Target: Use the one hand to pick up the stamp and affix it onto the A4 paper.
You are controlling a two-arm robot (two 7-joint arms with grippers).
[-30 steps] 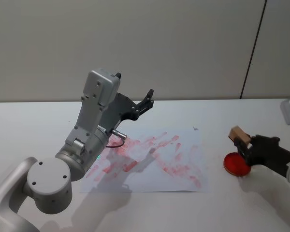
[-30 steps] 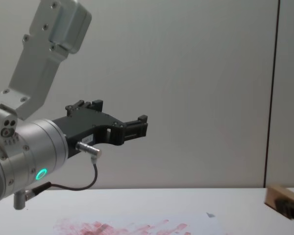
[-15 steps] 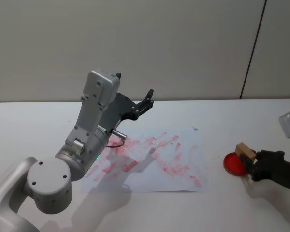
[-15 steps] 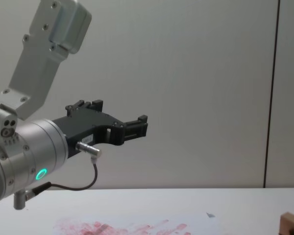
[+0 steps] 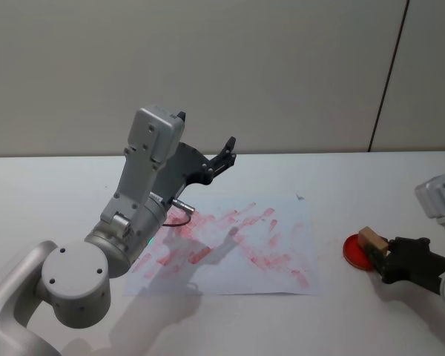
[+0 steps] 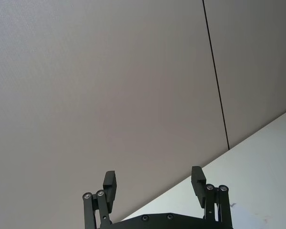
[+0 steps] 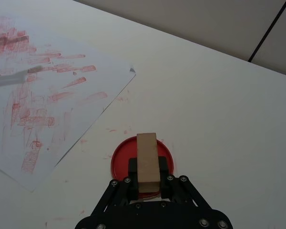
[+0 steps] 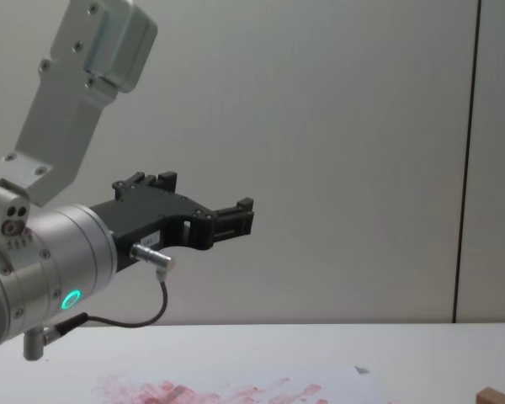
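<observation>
Two arms are in sight, one working and one idle. The right gripper (image 5: 382,256) reaches in low from the right side of the table (image 5: 44,193), its black fingers (image 7: 131,168) closed on the sides of the stamp (image 7: 148,162), a light-tan wooden block. In the right wrist view the block stands lengthwise between the fingers, directly over a round red ink pad (image 7: 119,160), a shallow dish showing nothing but red. In the head view the stamp (image 5: 372,239) sits at the pad's (image 5: 354,251) right edge, and whether its bottom face touches the ink cannot be told. In the chest view just a tan corner of the stamp (image 8: 498,396) shows at the lower right.

The A4 paper (image 5: 285,215) lies flat near the middle of the table, to the left of the ink pad and apart from it, its surface smeared with red-pink blotches, a small dark speck (image 5: 300,197) near its far right corner.

The left gripper (image 5: 221,157) is held high over the paper's far left part on a big silver arm (image 5: 137,193) with a green ring light (image 8: 70,299). Its black fingers (image 6: 109,183) are spread wide, holding nothing and pointing toward the wall (image 5: 282,67).
</observation>
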